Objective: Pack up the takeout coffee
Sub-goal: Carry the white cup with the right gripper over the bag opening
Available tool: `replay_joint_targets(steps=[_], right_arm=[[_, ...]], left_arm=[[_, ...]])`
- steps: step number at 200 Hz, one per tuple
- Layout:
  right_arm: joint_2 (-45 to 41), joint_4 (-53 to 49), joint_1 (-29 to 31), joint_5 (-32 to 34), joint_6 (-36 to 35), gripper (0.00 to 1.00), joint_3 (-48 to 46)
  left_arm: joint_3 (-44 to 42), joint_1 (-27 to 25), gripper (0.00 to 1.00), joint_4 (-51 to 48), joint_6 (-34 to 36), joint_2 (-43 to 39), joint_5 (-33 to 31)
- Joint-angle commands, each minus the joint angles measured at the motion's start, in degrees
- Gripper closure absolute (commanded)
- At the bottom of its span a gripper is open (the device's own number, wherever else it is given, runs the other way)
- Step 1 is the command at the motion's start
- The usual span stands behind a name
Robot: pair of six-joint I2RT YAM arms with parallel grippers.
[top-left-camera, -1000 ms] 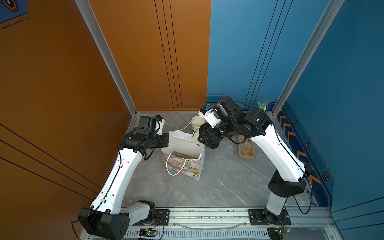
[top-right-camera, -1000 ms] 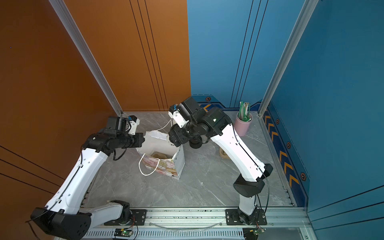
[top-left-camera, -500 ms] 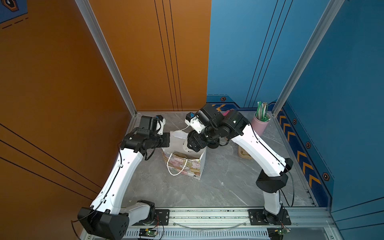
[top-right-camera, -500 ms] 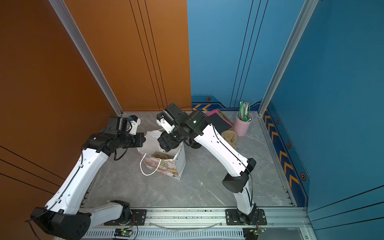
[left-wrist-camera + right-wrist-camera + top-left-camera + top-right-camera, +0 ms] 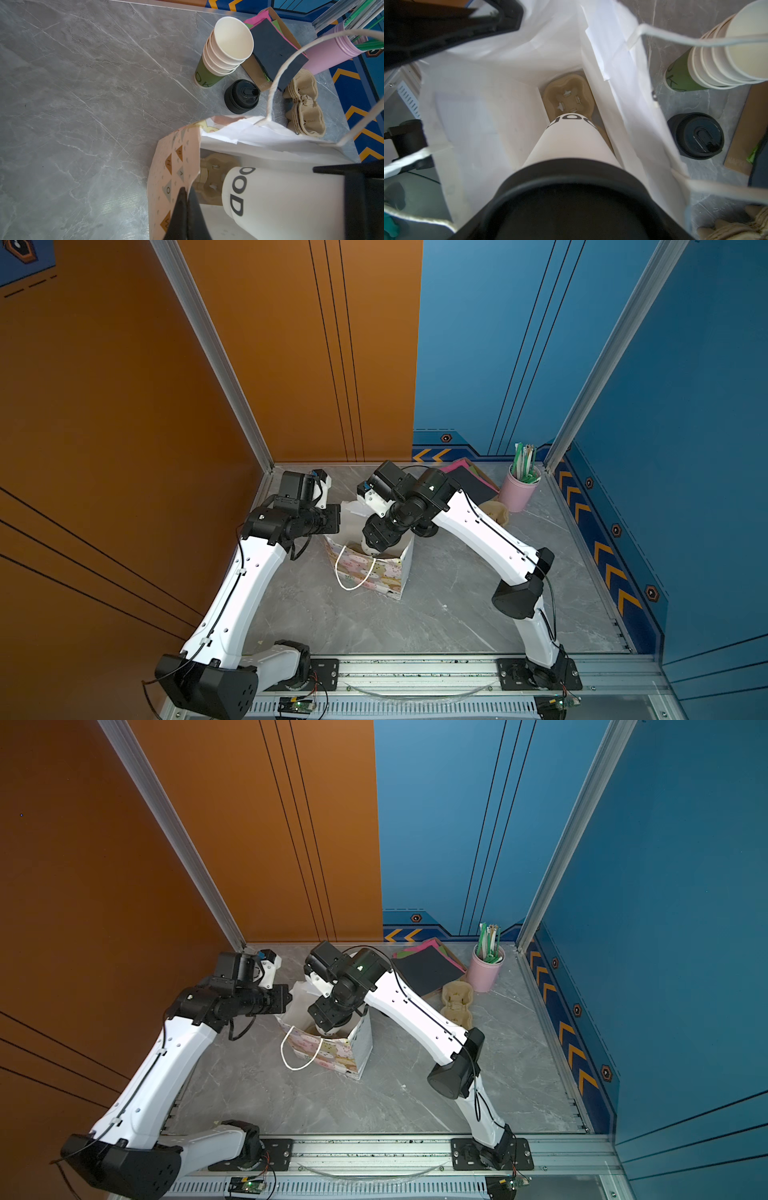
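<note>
The takeout coffee [image 5: 571, 141], a white paper cup with a black lid, hangs upright inside the open pink-patterned paper bag [image 5: 374, 572] [image 5: 328, 1052]. My right gripper [image 5: 380, 535] [image 5: 332, 1013] is shut on it from above at the lid end; the lid hides its fingers in the right wrist view. The cup's base hovers above a brown cardboard cup carrier [image 5: 566, 93] on the bag's floor. In the left wrist view the cup [image 5: 280, 197] fills the bag's mouth. My left gripper [image 5: 186, 190] is shut on the bag's left rim [image 5: 172, 166], holding it open.
Behind the bag stand a stack of lidless cups [image 5: 224, 52] with a green one lowest and a pile of black lids [image 5: 242, 96]. Spare cardboard carriers [image 5: 457, 1002], a napkin box [image 5: 428, 969] and a pink straw holder [image 5: 484, 971] sit at the back right.
My right arm has swung left from the back of the table to above the bag and lowered the cup into its mouth. The left arm has stayed on the rim.
</note>
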Motion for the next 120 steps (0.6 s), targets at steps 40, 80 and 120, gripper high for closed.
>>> replay_joint_targets(steps=[40, 80, 120], right_arm=[[3.28, -2.4, 0.63, 2.31, -2.1, 0.13, -0.01], [5.24, -2.42, 0.61, 2.31, -2.78, 0.13, -0.45], [6.11, -2.39, 0.65, 2.65, -3.39, 0.13, -2.27]], left_arm=[[-0.66, -0.6, 1.0, 0.65, -0.1, -0.46, -0.14], [-0.75, -0.59, 1.0, 0.88, 0.03, -0.46, -0.33], [-1.01, -0.59, 1.0, 1.17, 0.16, -0.46, -0.42]])
